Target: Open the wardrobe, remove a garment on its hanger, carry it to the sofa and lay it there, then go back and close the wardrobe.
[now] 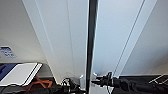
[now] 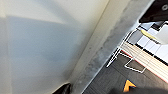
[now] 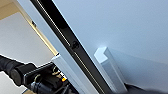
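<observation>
The wardrobe (image 1: pixel 70 35) stands right in front of me, its two white doors parted by a narrow dark gap (image 1: pixel 91 37). Two small white handles sit low on either side of the gap, the left one (image 1: pixel 81 79) and the right one (image 1: pixel 94 75). My left gripper (image 1: pixel 75 85) is close against the left handle, and my right gripper (image 1: pixel 96 81) reaches the right one. In the right wrist view the right handle (image 3: pixel 110 68) looms large, with the left handle (image 3: pixel 60 62) across the gap. The garment, the hanger and the sofa are hidden.
A white panel (image 1: pixel 21 72) leans low at the left, with an orange frame (image 1: pixel 40 83) beside it. Pale walls flank the wardrobe. The left wrist view has dark carpet (image 2: pixel 107 80), a white wire frame (image 2: pixel 117 53) and an orange marker (image 2: pixel 128 85).
</observation>
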`<state>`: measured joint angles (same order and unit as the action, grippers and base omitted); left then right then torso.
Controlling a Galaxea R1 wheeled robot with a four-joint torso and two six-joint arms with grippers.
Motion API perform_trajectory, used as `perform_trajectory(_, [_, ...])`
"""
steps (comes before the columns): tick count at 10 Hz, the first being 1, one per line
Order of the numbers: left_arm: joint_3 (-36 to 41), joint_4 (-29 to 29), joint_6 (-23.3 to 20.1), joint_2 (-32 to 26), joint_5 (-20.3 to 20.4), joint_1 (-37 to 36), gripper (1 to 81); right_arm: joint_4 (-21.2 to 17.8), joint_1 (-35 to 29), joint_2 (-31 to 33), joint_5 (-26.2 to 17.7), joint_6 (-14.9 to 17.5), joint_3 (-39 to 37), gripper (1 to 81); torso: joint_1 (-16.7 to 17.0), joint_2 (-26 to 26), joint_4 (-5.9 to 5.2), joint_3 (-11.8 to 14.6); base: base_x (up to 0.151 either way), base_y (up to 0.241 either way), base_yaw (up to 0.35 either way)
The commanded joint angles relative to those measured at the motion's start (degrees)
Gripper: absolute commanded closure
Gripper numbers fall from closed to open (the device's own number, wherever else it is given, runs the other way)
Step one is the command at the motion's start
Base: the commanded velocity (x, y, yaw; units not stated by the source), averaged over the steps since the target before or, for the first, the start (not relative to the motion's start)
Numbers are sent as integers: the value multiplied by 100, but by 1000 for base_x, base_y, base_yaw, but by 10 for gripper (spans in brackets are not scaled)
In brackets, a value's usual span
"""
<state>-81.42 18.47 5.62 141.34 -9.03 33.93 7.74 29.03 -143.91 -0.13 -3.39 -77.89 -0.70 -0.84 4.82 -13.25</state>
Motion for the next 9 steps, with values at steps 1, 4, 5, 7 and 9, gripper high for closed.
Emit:
perform_trajectory(1, [1559,-107,-52,36,358,-242,10,149,-226,-70,-619,-118,1154,10,0,0,0,0,0,0,0])
perform_trajectory(4, [1866,-28,-52,-342,367,-23,10,448,-102,149,-690,-127,1453,10,0,0,0,0,0,0,0])
perform_trajectory(5, [2025,-28,-52,-474,367,49,10,518,-41,97,-716,-118,1549,10,0,0,0,0,0,0,0])
perform_trajectory(7, [2410,95,-52,-860,376,268,10,781,169,131,-874,-127,1927,10,0,0,0,0,0,0,0])
perform_trajectory(9, [2683,314,-52,-1194,481,601,10,878,415,508,-865,-127,2181,10,-2,0,0,2,0,0,0])
